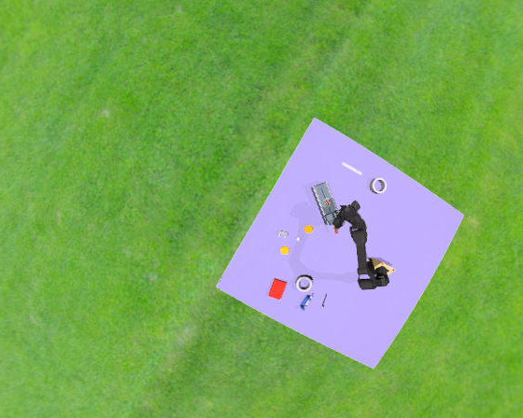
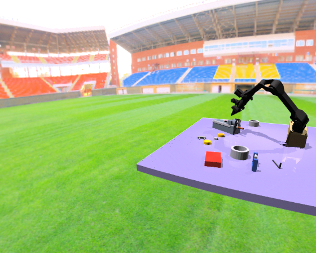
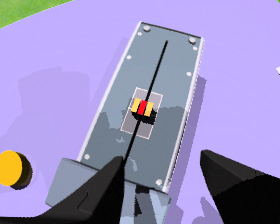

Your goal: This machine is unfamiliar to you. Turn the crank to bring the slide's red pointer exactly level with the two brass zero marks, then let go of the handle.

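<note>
The grey slide machine [image 1: 322, 191] [image 2: 227, 128] [image 3: 156, 70] stands on the purple table. In the wrist view its red pointer [image 3: 142, 107] sits between two brass marks, the left mark [image 3: 136, 105] and the right mark [image 3: 149, 109], and looks level with them. The orange crank handle [image 1: 335, 230] [image 2: 240, 128] sticks out at the machine's arm-side end; it is not visible in the wrist view. My gripper [image 2: 232, 114] [image 3: 162, 160] is open and empty. It hangs above the crank end of the machine, clear of the handle.
A yellow disc [image 1: 308, 229] [image 2: 221, 135] [image 3: 8, 168] lies beside the machine, another yellow disc [image 1: 284, 250] [image 2: 207, 142] farther off. A white bar [image 1: 351, 168] and a grey ring [image 2: 254, 125] lie beyond it. A red block [image 1: 277, 288] [image 2: 213, 160] and a blue object [image 2: 254, 163] stand farther away.
</note>
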